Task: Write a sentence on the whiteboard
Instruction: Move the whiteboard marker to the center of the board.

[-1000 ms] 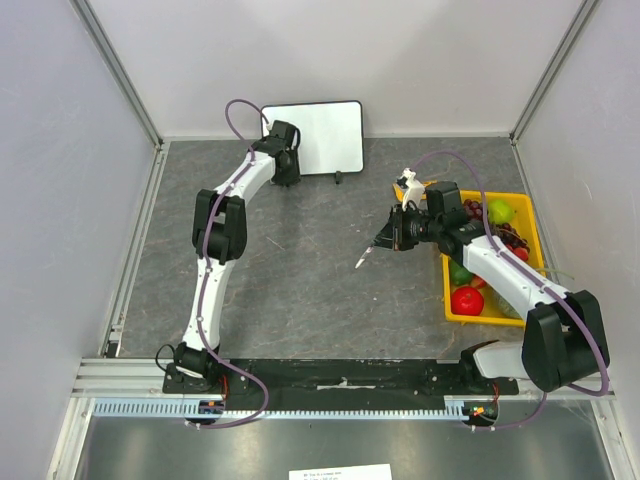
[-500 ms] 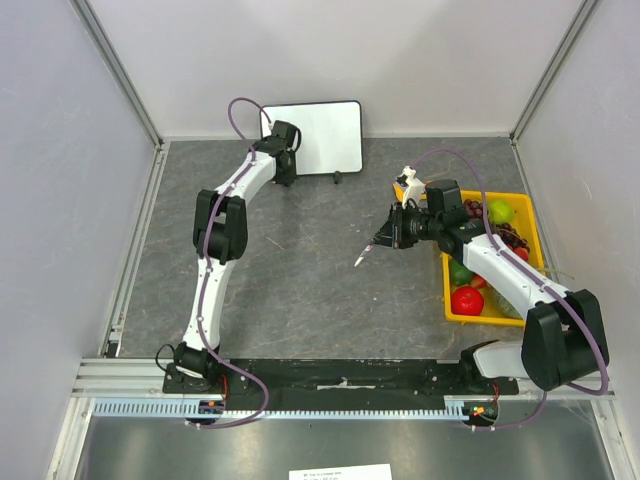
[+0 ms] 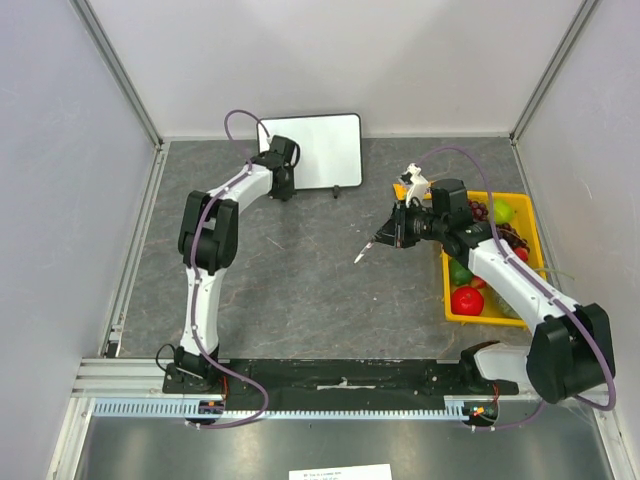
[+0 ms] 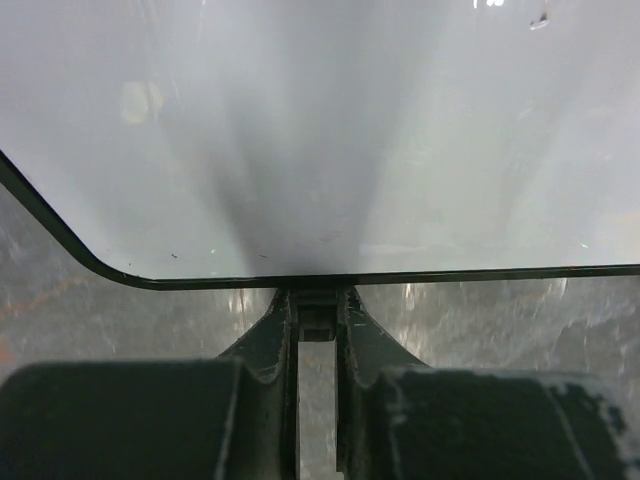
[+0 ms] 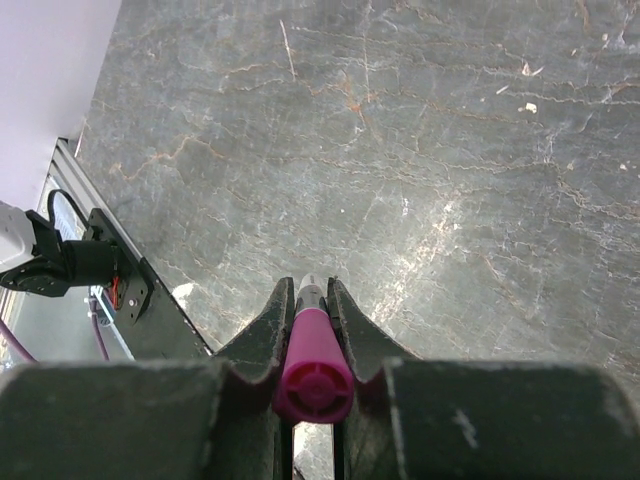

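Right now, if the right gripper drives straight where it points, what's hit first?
Likely the bare table: the right gripper holds a pink marker slanting down at it, tip first. The whiteboard is off that line.

We see a robotics lab cell: pale wall panels (image 3: 60, 200) in aluminium framing (image 3: 118, 72) enclose a grey stone-patterned desk (image 3: 300, 290) with a black mounting rail (image 3: 340, 372).

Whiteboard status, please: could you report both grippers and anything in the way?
Left gripper shut on whiteboard, lower edge. Right gripper shut on pink marker, mid-table. Nothing written yet. Nothing between them.
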